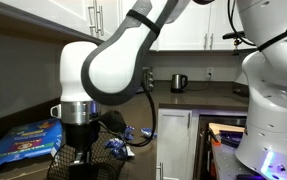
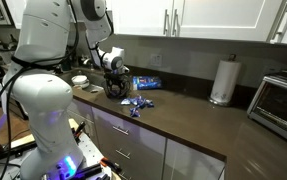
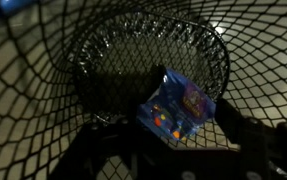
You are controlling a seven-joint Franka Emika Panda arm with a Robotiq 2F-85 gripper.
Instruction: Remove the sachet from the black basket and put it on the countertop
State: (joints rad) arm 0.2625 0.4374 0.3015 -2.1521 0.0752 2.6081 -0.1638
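Note:
In the wrist view a blue shiny sachet (image 3: 178, 105) lies tilted on the floor of the black basket (image 3: 83, 50). My gripper (image 3: 168, 138) is down inside the basket, its dark fingers standing apart on either side of the sachet, open. In both exterior views the gripper (image 1: 81, 132) (image 2: 113, 70) reaches down into the basket (image 1: 101, 152) (image 2: 117, 88) on the countertop (image 2: 183, 105). More sachets (image 1: 120, 148) (image 2: 135, 103) lie on the countertop beside the basket.
A large flat blue box (image 1: 23, 140) (image 2: 148, 83) lies next to the basket. A black kettle (image 1: 179, 82) stands at the back wall. A paper towel roll (image 2: 221, 80) and a toaster oven (image 2: 279, 100) stand further along the counter.

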